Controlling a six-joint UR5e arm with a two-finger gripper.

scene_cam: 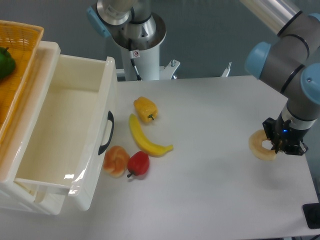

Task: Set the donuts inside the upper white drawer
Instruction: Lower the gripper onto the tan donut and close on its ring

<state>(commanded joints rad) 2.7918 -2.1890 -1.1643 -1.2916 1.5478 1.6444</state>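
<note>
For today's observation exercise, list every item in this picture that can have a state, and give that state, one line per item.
Upper white drawer: pulled open, nothing visible inside.
Donut: tilted, at the gripper's fingertips by the table's right edge.
Gripper: closed on the donut, holding it above the table.
Banana: lying flat.
Yellow pepper: lying on its side.
Red pepper: lying on the table, touching the orange pastry.

One donut (pixel 260 144), one white drawer (pixel 60 135), one banana (pixel 145 138), three peppers (pixel 145 109) (pixel 138 163), one croissant (pixel 116 160), one basket (pixel 17 60).
</note>
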